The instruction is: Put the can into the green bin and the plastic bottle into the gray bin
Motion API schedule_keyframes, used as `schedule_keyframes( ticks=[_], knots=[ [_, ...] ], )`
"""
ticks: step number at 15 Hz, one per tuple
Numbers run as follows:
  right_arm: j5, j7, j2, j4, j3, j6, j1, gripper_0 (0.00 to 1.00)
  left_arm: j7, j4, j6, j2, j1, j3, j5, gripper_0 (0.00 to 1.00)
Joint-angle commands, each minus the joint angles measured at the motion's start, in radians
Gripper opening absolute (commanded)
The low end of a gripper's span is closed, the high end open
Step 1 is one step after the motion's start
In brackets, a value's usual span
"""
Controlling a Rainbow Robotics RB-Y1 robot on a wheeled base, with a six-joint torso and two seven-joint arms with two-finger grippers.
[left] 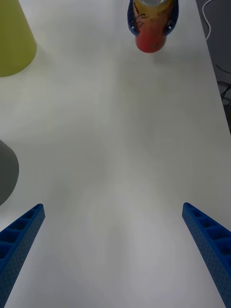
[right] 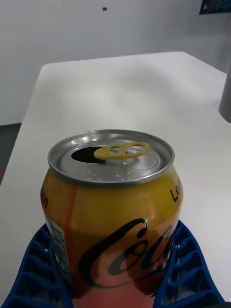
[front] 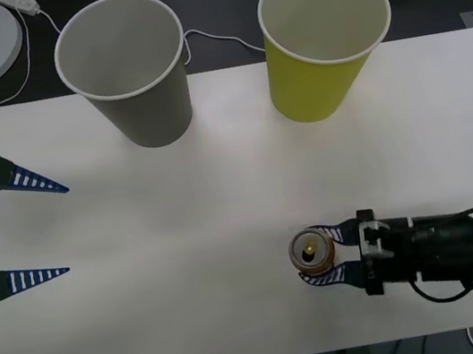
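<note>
The left pincer point(front: 19, 233) waits spread wide at the white tabletop's point(front: 184, 240) left edge, while the right pincer point(front: 316, 253) clasps the small orange-and-red aluminium can point(front: 311, 250), opened, probably light, thin-walled, best held gently mid-body, upright.
</note>
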Motion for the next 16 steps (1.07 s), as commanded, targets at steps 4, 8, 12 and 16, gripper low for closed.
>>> schedule_keyframes(
  ticks=[4, 8, 12, 16],
  knots=[
    [0.129, -0.421, -0.095, -0.245, -0.08, -0.004, 0.029, 0.0, 0.0, 0.0, 0.0, 0.0, 0.0, 0.0, 0.0, 1.0],
    [0.161, -0.682, -0.181, -0.383, -0.145, -0.014, 0.027, 0.0, 0.0, 0.0, 0.0, 0.0, 0.0, 0.0, 0.0, 1.0],
    [0.197, -0.944, -0.25, -0.505, -0.249, -0.103, 0.01, 0.0, 0.0, 0.0, 0.0, 0.0, 0.0, 0.0, 0.0, 1.0],
    [0.172, -1.158, -0.346, -0.57, -0.338, -0.205, -0.049, 0.0, 0.0, 0.0, 0.0, 0.0, 0.0, 0.0, 0.0, 1.0]
  ],
)
